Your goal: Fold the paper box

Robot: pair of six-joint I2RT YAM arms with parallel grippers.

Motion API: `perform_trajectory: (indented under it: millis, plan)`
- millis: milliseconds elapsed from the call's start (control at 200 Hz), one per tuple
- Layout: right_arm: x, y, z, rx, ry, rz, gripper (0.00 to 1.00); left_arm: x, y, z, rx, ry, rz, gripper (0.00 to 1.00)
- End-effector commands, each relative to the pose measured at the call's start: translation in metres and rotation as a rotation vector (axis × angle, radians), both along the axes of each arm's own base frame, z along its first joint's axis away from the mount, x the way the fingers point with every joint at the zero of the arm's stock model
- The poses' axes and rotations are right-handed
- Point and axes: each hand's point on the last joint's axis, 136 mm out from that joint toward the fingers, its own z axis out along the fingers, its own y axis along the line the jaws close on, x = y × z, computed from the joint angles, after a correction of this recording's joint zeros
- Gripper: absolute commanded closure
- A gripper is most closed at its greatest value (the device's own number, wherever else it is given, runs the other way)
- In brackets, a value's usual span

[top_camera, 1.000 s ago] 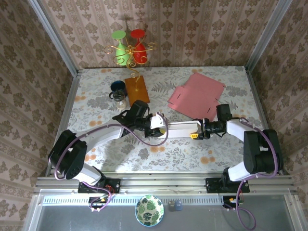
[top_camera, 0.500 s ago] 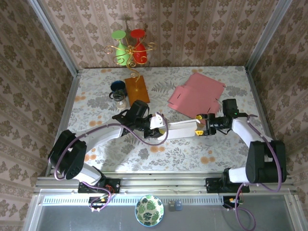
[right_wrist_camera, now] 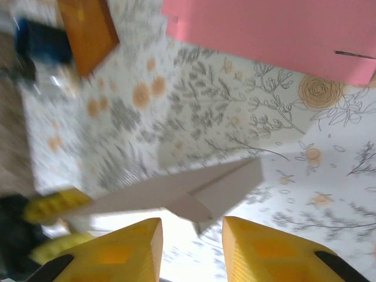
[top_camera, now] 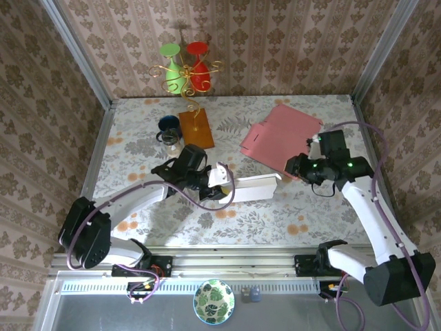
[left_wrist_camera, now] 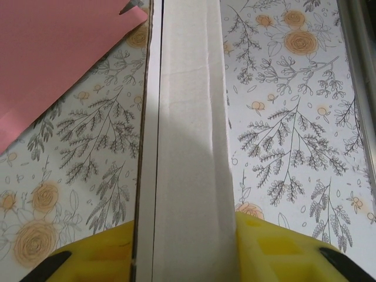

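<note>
A white paper box (top_camera: pixel 253 187), folded long and narrow, lies over the middle of the table. My left gripper (top_camera: pixel 222 183) is shut on its left end. In the left wrist view the box (left_wrist_camera: pixel 188 147) runs straight out from between the yellow fingers (left_wrist_camera: pixel 276 247) of my left gripper (left_wrist_camera: pixel 185 238). My right gripper (top_camera: pixel 295 168) hovers off the box's right end, open and holding nothing. In the right wrist view the box (right_wrist_camera: pixel 200 188) lies below and beyond my right gripper (right_wrist_camera: pixel 192 238), with a flap hanging from its underside.
A flat pink cardboard sheet (top_camera: pixel 282 134) lies at the back right, close to the right arm. An orange board (top_camera: pixel 196 129), a blue cup (top_camera: pixel 167 124) and a glass jar (top_camera: pixel 172 142) stand at the back left. A gold stand (top_camera: pixel 185 65) holds a green and a red glass.
My right gripper has let go of the box's right end and drawn back and up to the right. The left gripper keeps its hold, and the box has shifted slightly left.
</note>
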Motion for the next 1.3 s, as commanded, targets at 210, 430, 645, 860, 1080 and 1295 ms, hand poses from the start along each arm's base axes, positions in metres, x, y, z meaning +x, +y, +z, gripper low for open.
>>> perform_trajectory:
  millis: [210, 430, 645, 860, 1080, 1295]
  plan:
    - [-0.007, 0.016, -0.020, -0.330, -0.025, 0.448, 0.61, -0.006, 0.016, -0.006, 0.029, 0.037, -0.013, 0.66]
    - [-0.006, 0.034, -0.028, -0.319, -0.006, 0.557, 0.61, -0.007, 0.018, -0.010, 0.033, 0.054, -0.013, 0.66]
    - [0.001, 0.041, -0.032, -0.302, -0.007, 0.574, 0.61, -0.008, 0.019, -0.013, 0.032, 0.069, -0.006, 0.66]
    - [0.002, 0.042, -0.037, -0.323, 0.003, 0.583, 0.64, -0.009, 0.019, -0.014, 0.031, 0.070, -0.009, 0.66]
    - [0.004, 0.045, -0.035, -0.318, -0.013, 0.588, 0.67, -0.009, 0.018, -0.014, 0.029, 0.074, -0.011, 0.66]
    - [0.005, 0.046, -0.038, -0.320, -0.003, 0.586, 0.73, -0.007, 0.016, -0.014, 0.030, 0.077, -0.011, 0.66]
